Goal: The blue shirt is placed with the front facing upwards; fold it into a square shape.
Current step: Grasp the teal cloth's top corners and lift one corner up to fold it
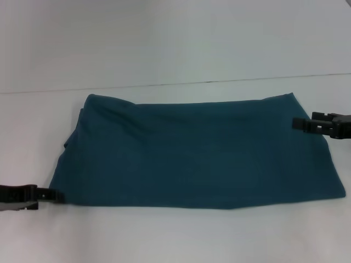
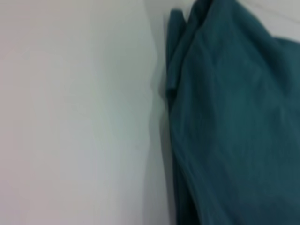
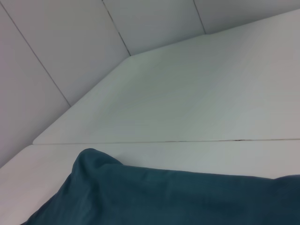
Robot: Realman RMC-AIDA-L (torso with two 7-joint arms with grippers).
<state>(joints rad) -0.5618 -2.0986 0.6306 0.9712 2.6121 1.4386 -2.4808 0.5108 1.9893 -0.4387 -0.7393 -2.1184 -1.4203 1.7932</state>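
Note:
The blue shirt (image 1: pixel 192 153) lies on the white table as a wide folded rectangle, plain teal side up, with no lettering showing. Its left side is bunched into loose folds. My left gripper (image 1: pixel 54 194) reaches in low from the left and meets the shirt's near left corner. My right gripper (image 1: pixel 296 123) comes in from the right and sits at the shirt's right edge, near the far corner. The left wrist view has the shirt's (image 2: pixel 234 117) layered edge beside bare table. In the right wrist view a rounded fold of the shirt (image 3: pixel 164 197) shows in front of the table's back.
The white table (image 1: pixel 164 235) runs around the shirt on all sides. A thin seam (image 1: pixel 181 83) crosses it just behind the shirt. Pale wall panels (image 3: pixel 70 47) rise behind the table.

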